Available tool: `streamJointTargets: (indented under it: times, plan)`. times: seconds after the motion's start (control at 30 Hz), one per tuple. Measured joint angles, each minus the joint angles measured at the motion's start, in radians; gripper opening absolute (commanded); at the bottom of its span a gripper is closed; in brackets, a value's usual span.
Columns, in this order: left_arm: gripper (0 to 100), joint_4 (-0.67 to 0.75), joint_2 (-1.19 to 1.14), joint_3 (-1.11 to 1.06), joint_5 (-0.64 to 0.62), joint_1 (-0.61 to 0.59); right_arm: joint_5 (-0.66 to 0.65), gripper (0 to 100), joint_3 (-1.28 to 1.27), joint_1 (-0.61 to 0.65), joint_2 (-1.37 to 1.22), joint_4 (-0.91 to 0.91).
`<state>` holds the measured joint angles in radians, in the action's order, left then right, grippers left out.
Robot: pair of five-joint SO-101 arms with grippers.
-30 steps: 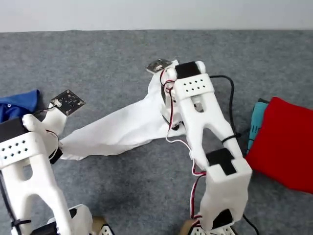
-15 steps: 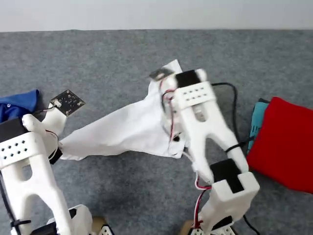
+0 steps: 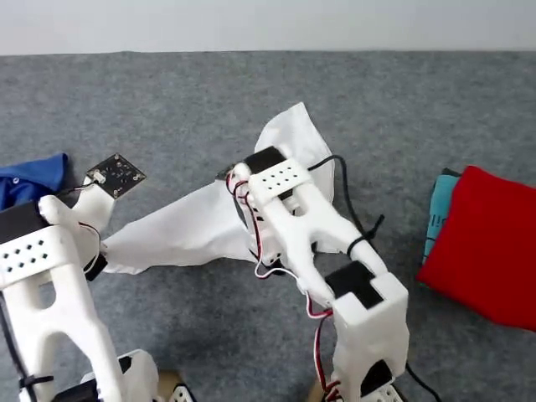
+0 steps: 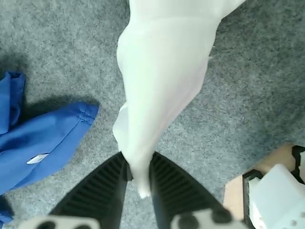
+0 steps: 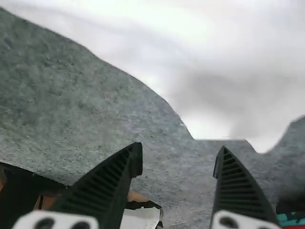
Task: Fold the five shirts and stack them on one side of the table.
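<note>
My left gripper (image 4: 138,168) is clenched on one narrow end of the white shirt (image 3: 188,224), with the cloth pinched between both fingers (image 4: 105,185). My right gripper (image 5: 179,150) is spread apart and holds nothing. It hangs above the grey mat (image 3: 151,92), with the shirt's edge just beyond its tips.

The white shirt is drawn out in a long strip. Its long axis runs diagonally from the left gripper, near the table's left side, toward the far middle, where it widens and bunches under the right arm.

A blue shirt (image 3: 33,180) lies just beside the left arm at the left edge. A red shirt (image 3: 486,243) sits on a teal shirt (image 3: 439,209) at the right edge. Bare mat runs across the far side and between the white shirt and the red one.
</note>
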<state>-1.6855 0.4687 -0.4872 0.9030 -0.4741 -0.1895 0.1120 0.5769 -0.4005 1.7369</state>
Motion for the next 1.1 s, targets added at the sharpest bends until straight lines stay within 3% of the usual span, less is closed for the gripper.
streamJointTargets:
  times: [0.27,0.6,0.83,1.1]
  plan:
    - [0,0.0,0.0,0.0,0.0,0.0,-0.026,24.2,0.0,0.002,-0.109,-0.117]
    - [0,0.0,0.0,0.0,0.0,0.0,-0.106,24.0,0.018,-0.104,-0.195,-0.17]
    - [0,0.0,0.0,0.0,0.0,0.002,-0.112,1.3,0.023,-0.118,-0.21,-0.181]
    - [0,0.0,0.0,0.0,0.0,0.002,-0.141,1.0,0.143,-0.16,-0.262,-0.121]
